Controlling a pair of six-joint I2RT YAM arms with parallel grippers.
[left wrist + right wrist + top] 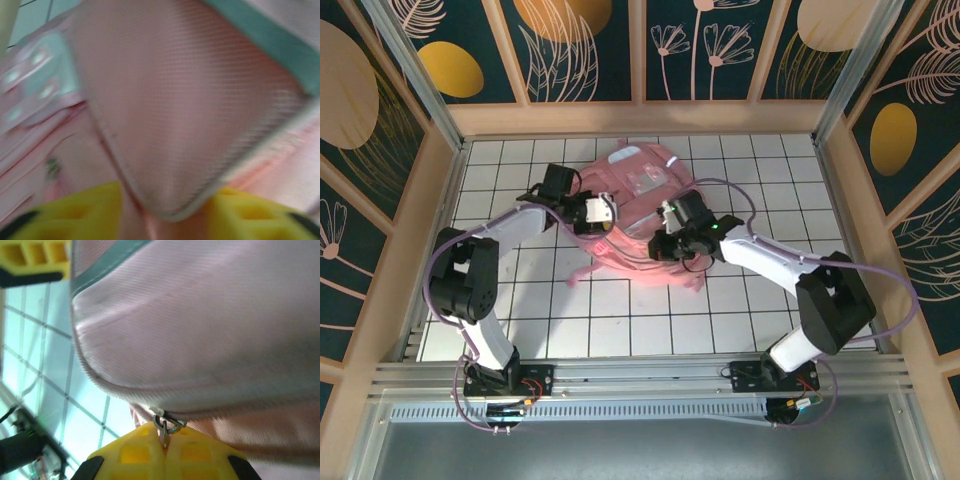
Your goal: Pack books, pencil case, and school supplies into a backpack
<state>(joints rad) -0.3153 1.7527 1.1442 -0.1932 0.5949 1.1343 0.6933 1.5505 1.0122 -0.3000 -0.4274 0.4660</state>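
Closely, backpack (190, 100) crowds left tool (165, 220).

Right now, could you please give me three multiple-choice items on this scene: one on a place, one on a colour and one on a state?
1. Where does the large soft pink fabric backpack lie?
A. in the middle of the white gridded table
B. hanging on the back wall
C. on the floor beside the table

2. What colour are the jaws of the right gripper?
A. blue
B. yellow
C. red

3. How do those jaws stand?
A. wide open
B. shut on a navy book
C. shut on the small metal zipper pull

Answers: 1 A, the top view shows it mid-table; 2 B, the right wrist view shows yellow; 3 C, they meet on the pull's ring.
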